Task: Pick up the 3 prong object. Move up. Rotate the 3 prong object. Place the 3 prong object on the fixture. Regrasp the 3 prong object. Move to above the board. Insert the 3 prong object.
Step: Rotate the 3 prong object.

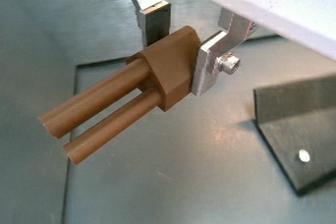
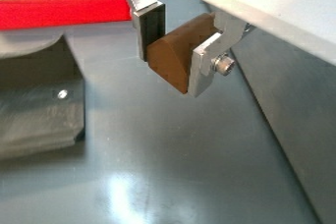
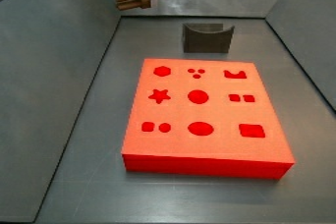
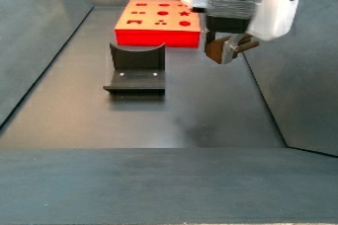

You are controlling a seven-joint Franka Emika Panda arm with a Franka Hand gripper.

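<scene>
Wood makes the 3 prong object (image 1: 125,95) look light, hard and stiff. The claw (image 1: 184,43) grips its thick block end, up in the air, away from the fixture (image 4: 134,68). Hold there, not the thin prongs.

The hand (image 1: 175,41) has flat silver fingers (image 1: 210,63), a screw, and white housing.

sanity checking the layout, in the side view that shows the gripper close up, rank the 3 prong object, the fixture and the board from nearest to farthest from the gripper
1. The 3 prong object: held in the gripper, raised off the floor.
2. The fixture: on the floor, off to the gripper's side, in front of the board.
3. The board: flat on the floor, beyond the fixture at the far end.
</scene>
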